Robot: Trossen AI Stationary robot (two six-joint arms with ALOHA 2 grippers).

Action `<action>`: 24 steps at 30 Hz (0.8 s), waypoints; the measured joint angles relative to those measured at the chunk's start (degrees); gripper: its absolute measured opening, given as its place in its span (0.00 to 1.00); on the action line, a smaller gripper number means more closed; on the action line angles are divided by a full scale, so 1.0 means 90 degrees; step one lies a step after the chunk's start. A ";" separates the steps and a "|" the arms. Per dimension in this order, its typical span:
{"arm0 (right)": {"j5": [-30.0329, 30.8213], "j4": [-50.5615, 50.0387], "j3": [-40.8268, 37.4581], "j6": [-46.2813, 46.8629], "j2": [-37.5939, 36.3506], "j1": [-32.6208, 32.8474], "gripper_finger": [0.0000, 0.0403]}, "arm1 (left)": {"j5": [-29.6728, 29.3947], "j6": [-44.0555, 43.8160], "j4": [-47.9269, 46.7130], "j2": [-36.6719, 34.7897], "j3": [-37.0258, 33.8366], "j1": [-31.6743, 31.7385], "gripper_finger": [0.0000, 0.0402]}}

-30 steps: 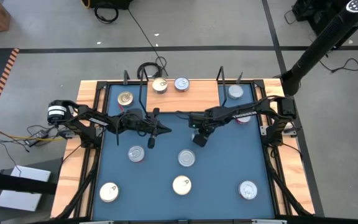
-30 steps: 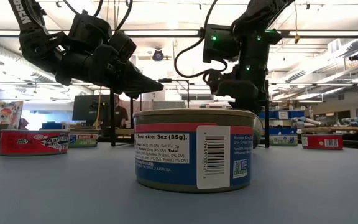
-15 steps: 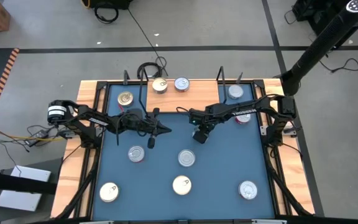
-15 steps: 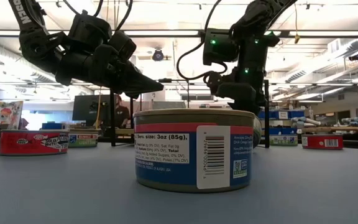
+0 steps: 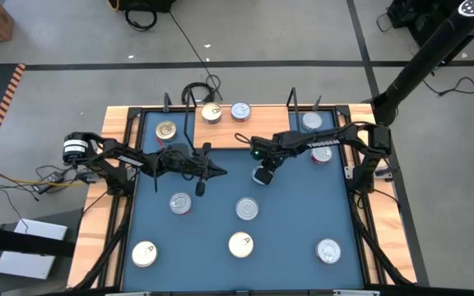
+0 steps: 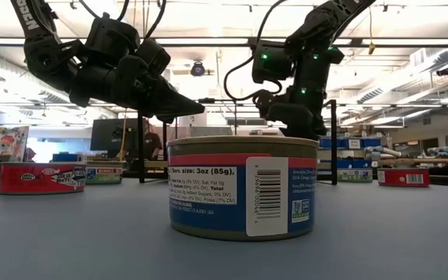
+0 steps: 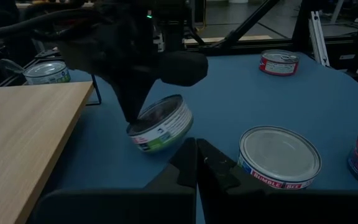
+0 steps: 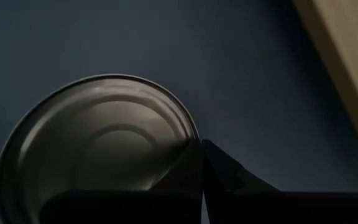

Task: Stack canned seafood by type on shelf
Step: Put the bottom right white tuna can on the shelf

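Can (image 7: 160,123) sits tilted under your right gripper (image 5: 261,176), fingers clenched, holding its rim. Push on and it'll prob skid off. Left gripper (image 5: 219,171) also closed, empty.

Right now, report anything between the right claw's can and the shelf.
Nothing visible does. Only blue table separates the tilted can at the right claw from the shelf edge.

Grey taped floor (image 5: 303,33), ceiling strip lights (image 6: 411,43)
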 joint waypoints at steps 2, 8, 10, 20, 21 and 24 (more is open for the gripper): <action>-0.0018 0.0033 0.0000 -0.0010 -0.0002 -0.0032 0.02 | 0.0000 0.0000 0.0000 -0.0001 0.0000 0.0000 0.01; -0.0341 0.0451 -0.0142 0.0014 -0.0024 -0.0151 0.02 | 0.0000 0.0000 0.0000 0.0001 0.0000 0.0000 0.01; -0.0497 0.0576 -0.0270 0.0053 -0.0022 -0.0198 0.02 | 0.0000 0.0000 -0.0003 0.0000 0.0000 0.0000 0.01; -0.0649 0.0724 -0.0430 0.0194 -0.0010 -0.0202 0.02 | 0.0000 0.0000 -0.0019 0.0000 0.0000 0.0000 0.01; -0.0694 0.0733 -0.0430 0.0212 -0.0010 -0.0201 0.02 | 0.0001 0.0000 -0.0020 -0.0001 0.0000 0.0000 0.01; -0.0750 0.0685 -0.0430 0.0190 -0.0010 -0.0171 0.03 | 0.0000 0.0000 -0.0022 0.0001 0.0000 0.0000 0.01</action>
